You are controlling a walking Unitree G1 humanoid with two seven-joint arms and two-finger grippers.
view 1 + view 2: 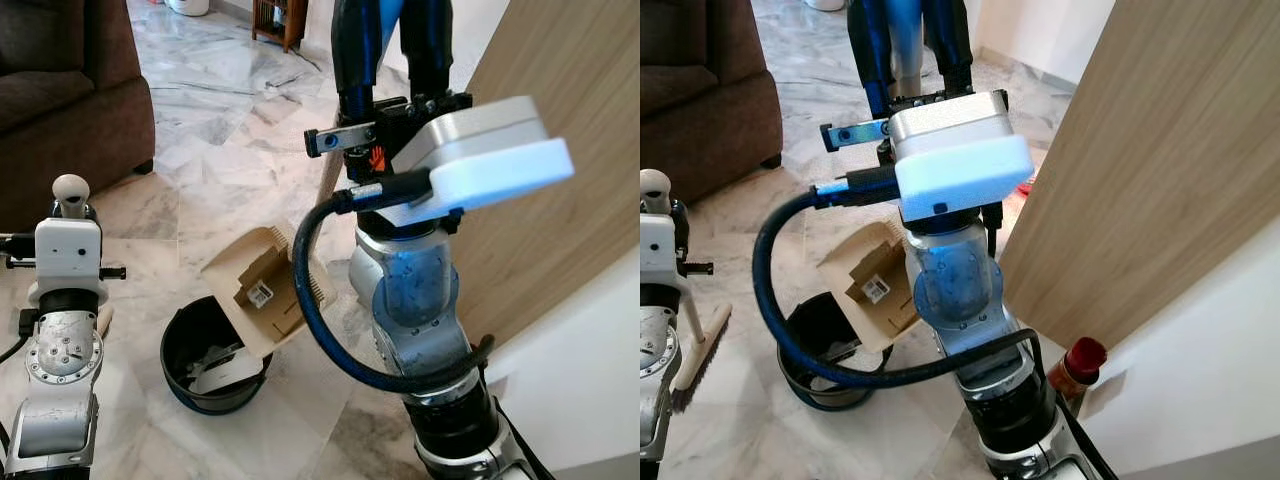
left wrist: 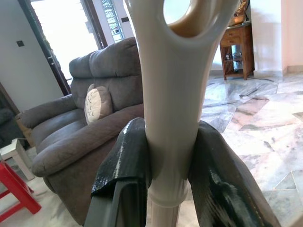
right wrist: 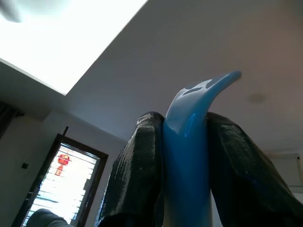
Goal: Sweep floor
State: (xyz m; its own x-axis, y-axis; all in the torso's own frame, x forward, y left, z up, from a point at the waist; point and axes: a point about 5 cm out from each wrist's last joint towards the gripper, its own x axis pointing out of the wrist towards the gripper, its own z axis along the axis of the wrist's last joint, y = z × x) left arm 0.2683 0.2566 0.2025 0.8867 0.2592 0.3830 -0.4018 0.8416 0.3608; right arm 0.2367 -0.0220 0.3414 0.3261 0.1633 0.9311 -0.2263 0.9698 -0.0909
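Observation:
My left gripper [image 2: 173,137] is shut on the cream handle of a broom [image 2: 173,85]. The handle's rounded top [image 1: 70,188] rises above my left wrist, and the brush head [image 1: 695,355] rests on the marble floor beside it. My right gripper [image 3: 184,127] is shut on the blue handle [image 3: 189,142] of a long-handled dustpan, held high in front of me [image 1: 390,25]. The beige dustpan [image 1: 262,285] is tilted over a black bin [image 1: 200,350]. A small cardboard box [image 1: 262,290] lies in the pan, and white scraps lie in the bin.
A brown sofa [image 1: 60,90] stands at the left. A tall wooden panel [image 1: 560,90] and a white ledge [image 1: 585,380] close off the right side. A red-capped bottle [image 1: 1078,365] stands on the floor by the panel. A wooden cabinet [image 1: 280,20] is far back.

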